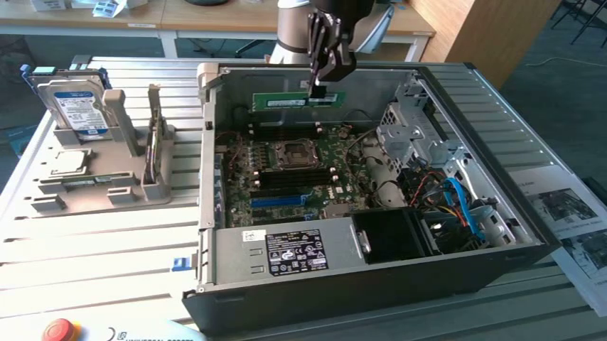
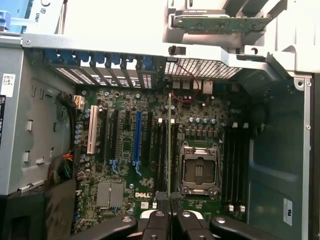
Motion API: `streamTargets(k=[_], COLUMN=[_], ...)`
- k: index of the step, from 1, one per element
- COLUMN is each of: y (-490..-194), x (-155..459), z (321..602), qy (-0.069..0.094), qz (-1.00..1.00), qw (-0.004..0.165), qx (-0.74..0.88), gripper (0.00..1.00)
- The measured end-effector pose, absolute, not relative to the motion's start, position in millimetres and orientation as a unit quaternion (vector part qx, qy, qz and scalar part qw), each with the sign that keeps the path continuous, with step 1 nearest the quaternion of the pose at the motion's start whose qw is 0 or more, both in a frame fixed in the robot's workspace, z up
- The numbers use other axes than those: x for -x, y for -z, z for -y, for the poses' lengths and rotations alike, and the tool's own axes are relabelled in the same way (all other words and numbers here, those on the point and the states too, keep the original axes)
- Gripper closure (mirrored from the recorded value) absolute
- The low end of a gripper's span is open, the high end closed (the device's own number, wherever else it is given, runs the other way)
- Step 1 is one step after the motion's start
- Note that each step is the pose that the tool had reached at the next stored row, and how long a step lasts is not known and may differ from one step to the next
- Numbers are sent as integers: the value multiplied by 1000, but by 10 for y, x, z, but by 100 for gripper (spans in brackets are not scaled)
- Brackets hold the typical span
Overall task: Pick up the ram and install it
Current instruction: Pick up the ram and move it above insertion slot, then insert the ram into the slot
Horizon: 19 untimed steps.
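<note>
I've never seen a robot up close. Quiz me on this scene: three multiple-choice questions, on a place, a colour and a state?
1. Where is the green memory stick? A on the floor; B held over the open computer case; C in a person's hand.
2. What colour is the round button? A red; B green; C blue.
3. The claw is: A wide open, empty; B shut on a screwdriver; C shut on the memory stick.
Answers: 1 B, it hangs above the case; 2 A, it is red; 3 C, it pinches the stick's top edge.
</note>
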State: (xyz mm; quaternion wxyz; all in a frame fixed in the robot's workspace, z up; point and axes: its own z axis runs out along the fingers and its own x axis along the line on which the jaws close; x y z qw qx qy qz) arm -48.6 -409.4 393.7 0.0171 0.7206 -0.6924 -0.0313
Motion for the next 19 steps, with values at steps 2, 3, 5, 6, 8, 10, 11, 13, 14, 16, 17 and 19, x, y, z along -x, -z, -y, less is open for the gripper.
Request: streamTargets(k=[2, 3, 5, 6, 8, 10, 11, 13, 14, 16, 17, 19], y=[-3917, -3906, -3885, -3874, -3851, -3828, -3817, -3801, -3796, -3796, -3794, -3794], x=[486, 486, 487, 486, 486, 486, 486, 486, 486, 486, 486, 486], z=[4094, 4094, 4094, 4094, 4094, 4094, 4094, 4094, 4094, 4094, 4094, 4094], qy=[31, 31, 31, 31, 31, 30, 30, 30, 30, 30, 30, 30], qz=[692, 692, 692, 692, 692, 692, 692, 692, 692, 692, 692, 692], qw=[17, 17, 17, 17, 16, 16, 16, 16, 16, 16, 16, 16], qx=[-721, -721, -721, -721, -721, -721, -721, -721, -721, -721, -721, -721], gripper=[88, 88, 88, 88, 88, 88, 88, 88, 88, 88, 88, 88])
